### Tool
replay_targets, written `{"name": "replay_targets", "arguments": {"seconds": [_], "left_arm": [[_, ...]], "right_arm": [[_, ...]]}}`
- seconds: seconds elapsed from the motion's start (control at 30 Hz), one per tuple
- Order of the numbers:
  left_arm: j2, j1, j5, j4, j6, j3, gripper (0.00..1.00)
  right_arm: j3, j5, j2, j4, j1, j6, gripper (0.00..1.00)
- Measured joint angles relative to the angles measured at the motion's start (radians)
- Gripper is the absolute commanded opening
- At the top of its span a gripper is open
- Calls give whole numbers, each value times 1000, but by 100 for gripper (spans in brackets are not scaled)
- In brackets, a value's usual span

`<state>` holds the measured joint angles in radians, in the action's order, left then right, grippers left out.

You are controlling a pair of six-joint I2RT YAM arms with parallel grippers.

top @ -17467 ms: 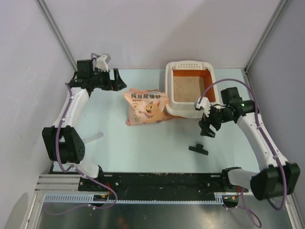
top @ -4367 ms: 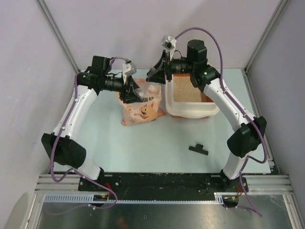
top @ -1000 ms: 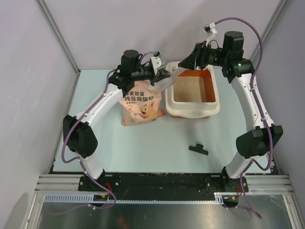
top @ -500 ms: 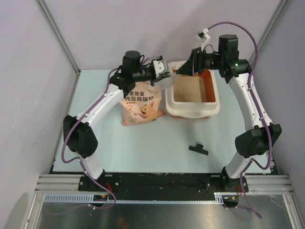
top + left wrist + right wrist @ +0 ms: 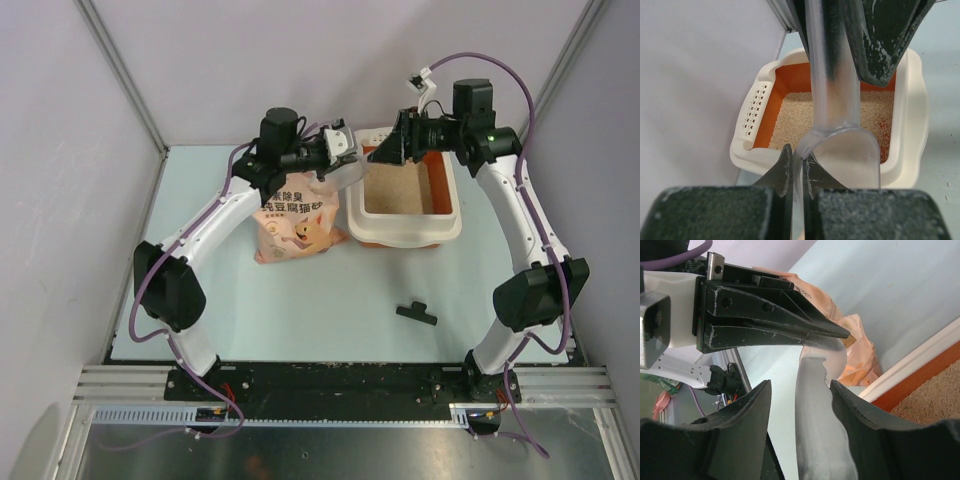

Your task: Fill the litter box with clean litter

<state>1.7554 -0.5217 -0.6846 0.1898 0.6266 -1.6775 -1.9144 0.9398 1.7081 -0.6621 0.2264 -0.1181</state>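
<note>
Litter box (image 5: 404,203) at far edge of desk, right of centre, tan granules inside. Litter bag (image 5: 297,222) just left, touching. Translucent scoop (image 5: 840,131), clamped by left gripper (image 5: 340,160), now over box's left rim; right gripper (image 5: 392,152) straddles handle, fingers apart. Scoop transfer under way.

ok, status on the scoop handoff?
Left gripper shut on scoop. Right gripper open around its handle. Litter box part-filled. Nothing blocking.

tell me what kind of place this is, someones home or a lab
Most likely a lab test cell, not a home: two robot arms are bolted to a metal rail at the table edge, and plain panels with aluminium posts wall it in. The only homely items are a litter box, a pink litter bag and a litter scoop.
</note>
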Motion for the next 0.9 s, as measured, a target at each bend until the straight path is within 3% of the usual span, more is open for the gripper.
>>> {"name": "replay_targets", "arguments": {"seconds": [0.53,0.73,0.83,0.9], "left_arm": [[0,0,1,4,-29,0,0],[1,0,-4,3,-50,0,0],[5,0,-5,0,-49,-3,0],[10,0,-6,1,-50,-8,36]], "right_arm": [[26,-11,-3,39,2,-13,43],[26,-24,-3,45,1,-14,29],[26,-25,-3,40,2,-21,4],[26,-32,-3,38,3,-15,0]]}}
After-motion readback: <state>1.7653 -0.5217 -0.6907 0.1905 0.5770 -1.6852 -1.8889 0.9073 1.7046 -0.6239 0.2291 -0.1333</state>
